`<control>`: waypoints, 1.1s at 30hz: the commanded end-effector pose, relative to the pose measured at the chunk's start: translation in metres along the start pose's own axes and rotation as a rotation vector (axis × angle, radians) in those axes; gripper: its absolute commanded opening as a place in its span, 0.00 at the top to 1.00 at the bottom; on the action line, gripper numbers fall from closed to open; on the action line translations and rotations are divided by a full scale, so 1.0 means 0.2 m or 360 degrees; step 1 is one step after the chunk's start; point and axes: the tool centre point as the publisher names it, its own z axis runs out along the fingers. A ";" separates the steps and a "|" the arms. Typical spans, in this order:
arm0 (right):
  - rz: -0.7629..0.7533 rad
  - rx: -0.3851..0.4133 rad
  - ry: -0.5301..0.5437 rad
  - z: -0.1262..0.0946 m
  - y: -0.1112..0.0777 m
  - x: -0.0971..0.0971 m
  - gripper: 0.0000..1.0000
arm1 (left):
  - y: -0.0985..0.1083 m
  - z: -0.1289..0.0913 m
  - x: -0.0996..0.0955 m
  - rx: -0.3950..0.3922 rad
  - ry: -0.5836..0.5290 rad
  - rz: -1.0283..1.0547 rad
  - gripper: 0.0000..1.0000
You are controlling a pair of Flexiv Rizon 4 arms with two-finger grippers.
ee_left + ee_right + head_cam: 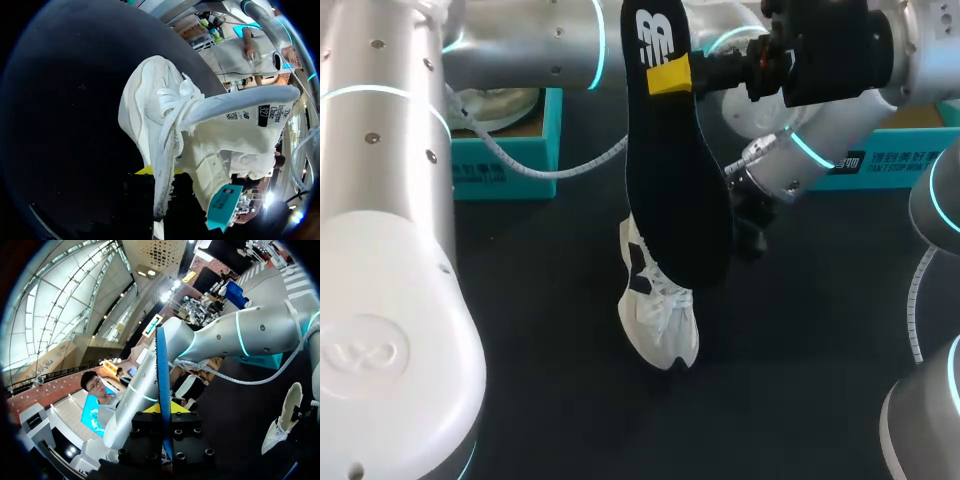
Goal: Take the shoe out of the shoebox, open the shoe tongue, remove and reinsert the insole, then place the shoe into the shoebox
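Observation:
My right gripper [669, 76] is raised high over the table and shut on the heel end of the black insole [675, 190], which hangs down lengthwise. In the right wrist view the insole [162, 365] shows edge-on between the yellow tips of that gripper [162, 409]. Beneath it the white shoe [658, 318] rests on the black table, its heel hidden behind the insole. My left gripper [159, 174] is shut on the shoe's tongue. The tongue [235, 106] is folded outward.
A teal shoebox [505, 150] with another white shoe inside stands at the back left. A second teal box part [890, 160] lies at the back right. My left arm [790, 150] reaches across behind the insole, with a cable trailing from it.

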 end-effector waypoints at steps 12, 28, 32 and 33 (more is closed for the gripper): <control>0.0004 0.0002 -0.0007 0.02 0.01 0.00 1.00 | -0.04 0.06 -0.06 -0.0021 -0.0031 -0.0001 0.00; 0.0004 0.0002 -0.0007 0.02 0.01 0.00 1.00 | -0.01 -0.19 0.15 -0.0007 -0.0479 -0.0145 0.00; 0.0004 0.0002 -0.0007 0.02 0.01 0.00 1.00 | 0.03 -0.25 0.19 0.0023 -0.0597 -0.0205 0.00; 0.0004 0.0002 -0.0007 0.02 0.01 0.00 1.00 | 0.05 -0.27 0.20 0.0039 -0.0629 -0.0236 0.00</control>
